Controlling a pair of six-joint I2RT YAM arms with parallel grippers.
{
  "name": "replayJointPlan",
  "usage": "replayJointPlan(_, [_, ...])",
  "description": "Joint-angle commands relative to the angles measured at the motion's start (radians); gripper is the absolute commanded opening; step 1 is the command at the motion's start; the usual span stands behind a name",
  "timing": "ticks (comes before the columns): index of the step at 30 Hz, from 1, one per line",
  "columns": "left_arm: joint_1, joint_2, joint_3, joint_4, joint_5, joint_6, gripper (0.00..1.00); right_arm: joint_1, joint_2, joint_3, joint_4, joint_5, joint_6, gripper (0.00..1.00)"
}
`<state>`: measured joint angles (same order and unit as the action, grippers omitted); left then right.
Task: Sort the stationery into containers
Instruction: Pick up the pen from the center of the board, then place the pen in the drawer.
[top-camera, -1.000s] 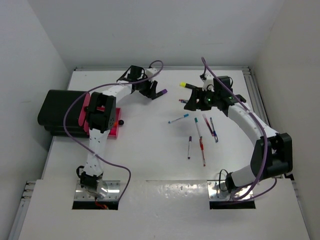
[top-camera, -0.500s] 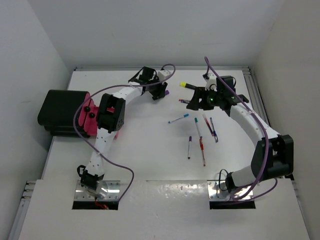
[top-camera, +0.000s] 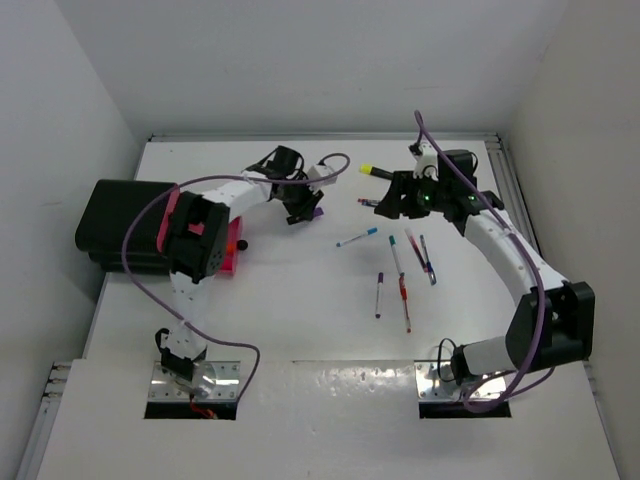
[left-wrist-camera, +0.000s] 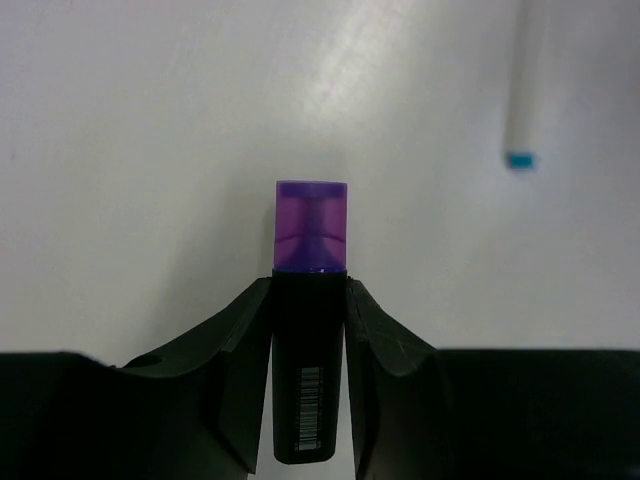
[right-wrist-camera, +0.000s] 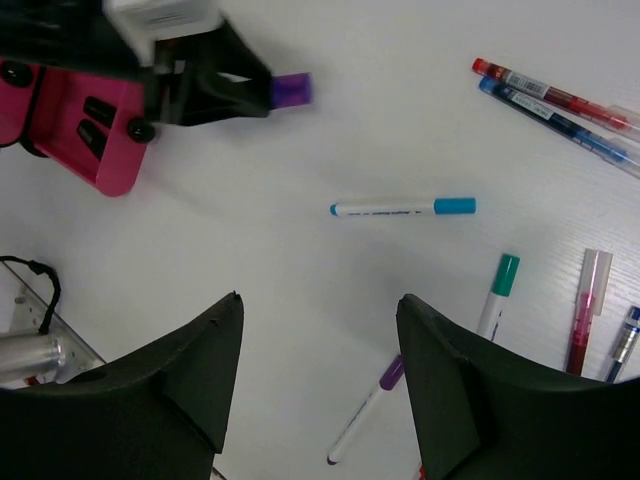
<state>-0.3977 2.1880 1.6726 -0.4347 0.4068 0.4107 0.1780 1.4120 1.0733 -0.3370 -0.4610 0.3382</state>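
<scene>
One purple highlighter (left-wrist-camera: 311, 228) sits clamped by its black body in the left end effector (left-wrist-camera: 309, 288) over the white surface (top-camera: 300, 300); the right end effector (right-wrist-camera: 320, 302) stands wide open.

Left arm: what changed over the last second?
The left gripper closed on the stubby purple highlighter with a black body and swung it nearer the bases, toward the magenta-pink rectangular tray. Unchanged: right gripper open above the loose white pens, yellow highlighter, matte black box.
</scene>
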Motion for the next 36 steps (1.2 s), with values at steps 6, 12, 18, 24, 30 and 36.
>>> replayJointPlan(6, [0.161,-0.533,-0.146,-0.386,0.381,0.469,0.01,0.005,-0.088,-0.030,0.044,-0.022,-0.021,0.62])
replayJointPlan(12, [0.243,-0.654,-0.273,-0.584,0.371,0.759,0.00,0.026,-0.077,-0.023,0.052,-0.024,-0.021,0.62])
replayJointPlan(18, [0.349,-0.680,-0.378,-0.650,0.325,0.996,0.00,0.034,-0.051,0.004,0.038,-0.025,-0.030,0.62])
replayJointPlan(24, [0.470,-0.599,-0.356,-0.654,0.231,1.123,0.00,0.043,-0.038,0.004,0.043,-0.024,-0.036,0.62])
replayJointPlan(30, [0.548,-0.519,-0.343,-0.632,0.205,1.177,0.04,0.043,-0.018,0.005,0.044,-0.024,-0.041,0.62])
replayJointPlan(36, [0.566,-0.453,-0.329,-0.567,0.207,1.180,0.06,0.051,0.005,0.020,0.044,-0.022,-0.044,0.62])
